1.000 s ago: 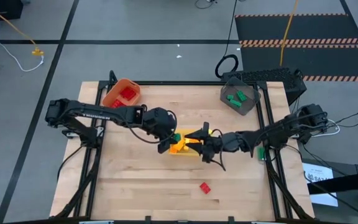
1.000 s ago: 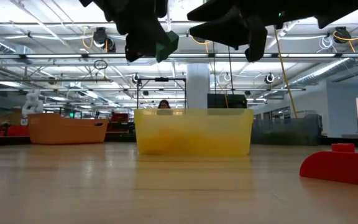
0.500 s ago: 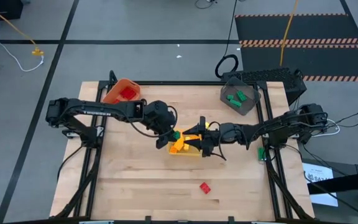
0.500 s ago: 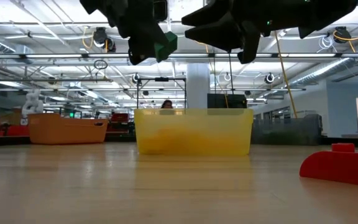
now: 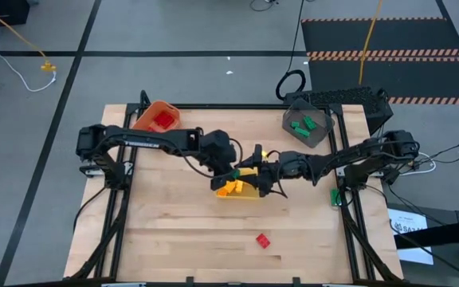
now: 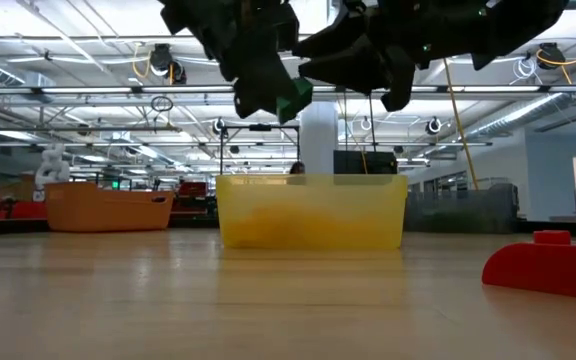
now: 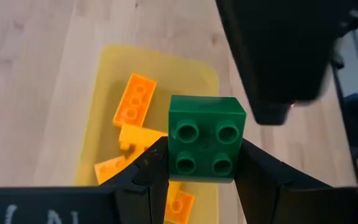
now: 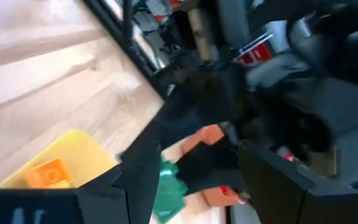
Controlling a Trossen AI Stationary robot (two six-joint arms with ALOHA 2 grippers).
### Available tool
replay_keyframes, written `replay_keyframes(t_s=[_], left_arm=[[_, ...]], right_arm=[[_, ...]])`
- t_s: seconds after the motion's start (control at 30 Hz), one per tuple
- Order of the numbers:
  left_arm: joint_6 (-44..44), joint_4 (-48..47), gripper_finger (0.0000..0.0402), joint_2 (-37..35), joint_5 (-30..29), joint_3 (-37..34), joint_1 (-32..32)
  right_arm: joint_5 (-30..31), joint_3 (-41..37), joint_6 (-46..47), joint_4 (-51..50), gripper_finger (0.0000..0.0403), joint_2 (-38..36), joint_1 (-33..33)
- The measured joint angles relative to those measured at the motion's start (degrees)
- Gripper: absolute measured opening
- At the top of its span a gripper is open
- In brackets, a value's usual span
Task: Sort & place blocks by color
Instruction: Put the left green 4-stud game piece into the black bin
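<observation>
Above the yellow bin [image 5: 242, 188] at mid-counter, left claw [image 7: 197, 163] clamped on a green block [image 7: 205, 146], studs facing the wrist camera, one finger pressed to each side face. Hangs clear of the bin rather than in it, as seen in the low view, where the green block [image 6: 293, 99] sits well above the bin's rim [image 6: 310, 180]. Right claw [image 5: 255, 169] just beside it on the right, fingers spread apart and holding nothing, pointing left toward the held block, which shows between its fingers in the right wrist view [image 8: 165, 188]. Probably a hand-over: green block lies directly left of the right claw, almost touching, square-faced so no long axis to line up. Dark grey bin [image 5: 307, 125] with other green blocks [image 5: 301, 125] stands at the far right corner of the counter [image 5: 166, 239], nearer the right arm. Orange-yellow blocks [image 7: 134, 107] below in the yellow bin; red ones in the orange bin [image 5: 157, 119] far left; a lone red block [image 5: 262, 239] near the counter's near edge.
</observation>
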Motion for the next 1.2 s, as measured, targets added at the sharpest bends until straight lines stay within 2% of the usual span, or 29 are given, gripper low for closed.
replay_keyframes(t_s=[0.07, 0.27, 0.63, 0.93, 1.2], left_arm=[[0.7, -3.0, 0.0142, 0.7, -0.9, 1.8, -0.1], [1.6, -3.7, 0.0142, 1.1, -1.6, 4.8, 0.0], [1.6, -6.2, 0.0142, 1.1, -0.8, 5.4, -0.2], [1.5, -4.4, 0.0142, 1.3, -0.7, 5.4, -0.3], [1.7, -3.0, 0.0142, 3.0, -0.4, 5.4, -0.9]], right_arm=[[0.0, 0.0, 0.1, -1.7, 0.0210, 0.0, 0.0], [0.2, 0.0, 0.0, -4.6, 0.0210, 0.0, 0.0], [0.2, 0.0, -1.6, -5.7, 0.0208, 0.0, 0.0], [-1.1, 0.0, -1.9, -5.1, 0.0157, 0.0, -0.1], [-2.9, -0.1, -2.5, -5.5, 0.0134, 0.0, -0.4]])
